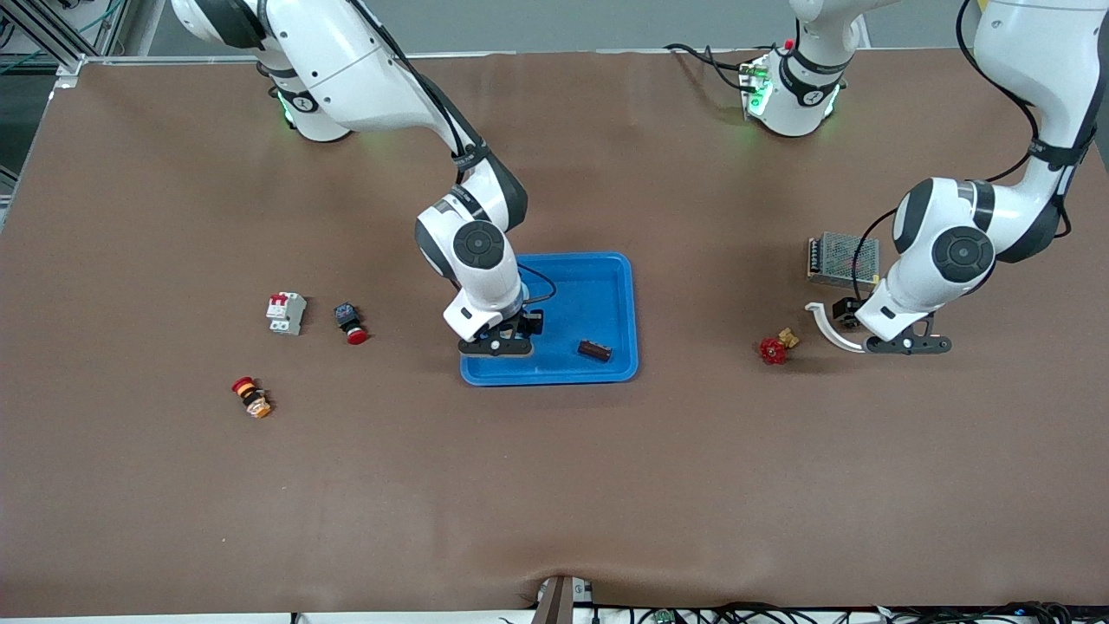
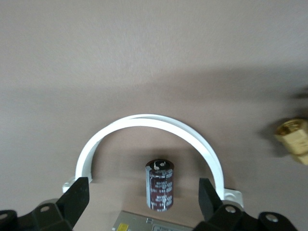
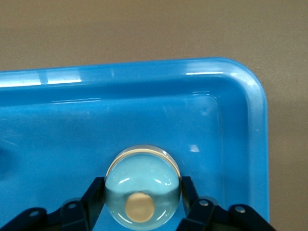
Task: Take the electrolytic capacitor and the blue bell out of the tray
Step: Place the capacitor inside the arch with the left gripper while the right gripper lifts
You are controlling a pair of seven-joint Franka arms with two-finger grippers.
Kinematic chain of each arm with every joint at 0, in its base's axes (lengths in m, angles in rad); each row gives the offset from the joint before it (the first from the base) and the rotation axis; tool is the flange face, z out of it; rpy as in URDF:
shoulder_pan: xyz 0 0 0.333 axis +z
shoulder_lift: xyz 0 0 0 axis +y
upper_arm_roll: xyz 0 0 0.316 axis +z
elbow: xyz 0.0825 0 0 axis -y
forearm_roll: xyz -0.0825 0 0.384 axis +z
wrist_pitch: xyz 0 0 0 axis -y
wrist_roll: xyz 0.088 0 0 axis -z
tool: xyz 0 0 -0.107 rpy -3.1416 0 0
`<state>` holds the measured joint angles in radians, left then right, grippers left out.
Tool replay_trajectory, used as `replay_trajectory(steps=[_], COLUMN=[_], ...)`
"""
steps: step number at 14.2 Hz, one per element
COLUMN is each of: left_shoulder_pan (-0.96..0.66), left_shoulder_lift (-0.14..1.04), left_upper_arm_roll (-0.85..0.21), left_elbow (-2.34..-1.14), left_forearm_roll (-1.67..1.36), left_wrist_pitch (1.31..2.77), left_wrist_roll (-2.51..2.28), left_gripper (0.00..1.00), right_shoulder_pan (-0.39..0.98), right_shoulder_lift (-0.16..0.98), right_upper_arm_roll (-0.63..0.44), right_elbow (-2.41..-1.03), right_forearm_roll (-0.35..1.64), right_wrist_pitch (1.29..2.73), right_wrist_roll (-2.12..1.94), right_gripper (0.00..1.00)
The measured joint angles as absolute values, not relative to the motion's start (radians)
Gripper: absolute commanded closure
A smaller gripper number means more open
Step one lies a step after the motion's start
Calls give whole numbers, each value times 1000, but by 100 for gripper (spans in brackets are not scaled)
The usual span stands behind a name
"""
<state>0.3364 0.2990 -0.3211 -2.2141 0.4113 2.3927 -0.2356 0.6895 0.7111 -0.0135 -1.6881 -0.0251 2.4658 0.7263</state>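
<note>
Inside tray [image 3: 250, 96] corner, right gripper [image 3: 142, 202] clamps bell [image 3: 142, 185].

White glossy arm shells, dark grey round joint caps, black cables, green base lights, black pincer fingers.

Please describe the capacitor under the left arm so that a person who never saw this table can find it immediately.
Go to the left arm's end of the table, where the left gripper hovers with open jaws. Below it lies a white curved bracket, and the capacitor sits inside that arc. It is the only dark maroon cylinder with printed markings there; the metal-mesh box and red valve handle nearby look nothing like it.
</note>
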Motion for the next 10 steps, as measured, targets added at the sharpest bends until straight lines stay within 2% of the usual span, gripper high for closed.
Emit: replay_trajectory(steps=[1,2,7,10], left_shoulder_pan=[337,337,334,322], left_shoulder_lift=[282,269,255,279], left_upper_arm_roll=[-339,-361,-477,-558], left_elbow=[-2204,-2193,-2141,-2118], left_forearm_roll=[404,393,358,353], left_wrist_pitch=[2363,2333,2272,2272], left_wrist_roll=[-252,-274,-462,-674], left_gripper=[0,0,0,0], right_shoulder_pan=[689,689,689,685], right_shoulder_lift=[711,711,711,704], right_upper_arm_roll=[-14,-14,-16,-29], right_elbow=[-1686,-1686,-1680,-1635], right_forearm_roll=[-25,-25,-25,-26], right_wrist_pitch=[2466,2466,2462,2382], right_wrist_roll=[726,726,725,696], right_gripper=[65,68,68,68])
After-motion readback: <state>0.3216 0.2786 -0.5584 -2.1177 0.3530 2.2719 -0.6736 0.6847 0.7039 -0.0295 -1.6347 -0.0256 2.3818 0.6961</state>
